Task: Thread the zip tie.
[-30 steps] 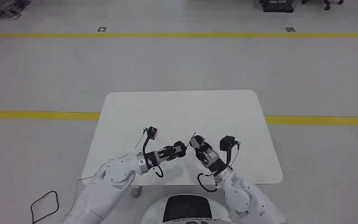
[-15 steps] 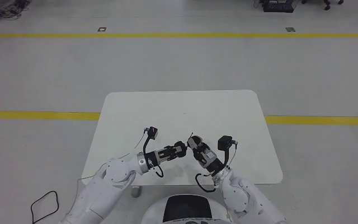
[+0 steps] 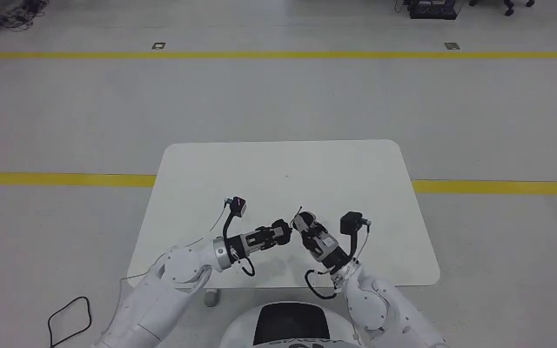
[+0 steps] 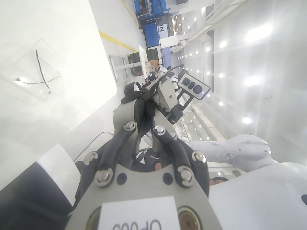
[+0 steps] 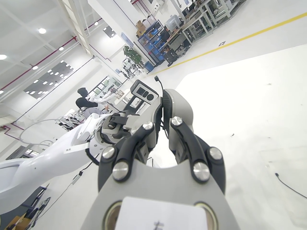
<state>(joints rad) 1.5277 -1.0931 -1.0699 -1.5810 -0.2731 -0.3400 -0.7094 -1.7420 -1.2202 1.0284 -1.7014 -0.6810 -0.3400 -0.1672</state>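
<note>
The black zip tie is held in the air above the front of the white table. My right gripper is shut on its strip, and one end sticks out past the fingertips. My left gripper is shut on the tie's other part. In the top view, the left gripper and right gripper stand tip to tip, almost touching, with a thin end of the tie poking out between them.
A loose thin black strip lies on the table near the right arm. Another black strand lies on the tabletop beyond the left gripper. The table's rounded edge borders open floor with a yellow line.
The right gripper has edged a little toward the left one, narrowing the gap. Both stay shut on the tie.
</note>
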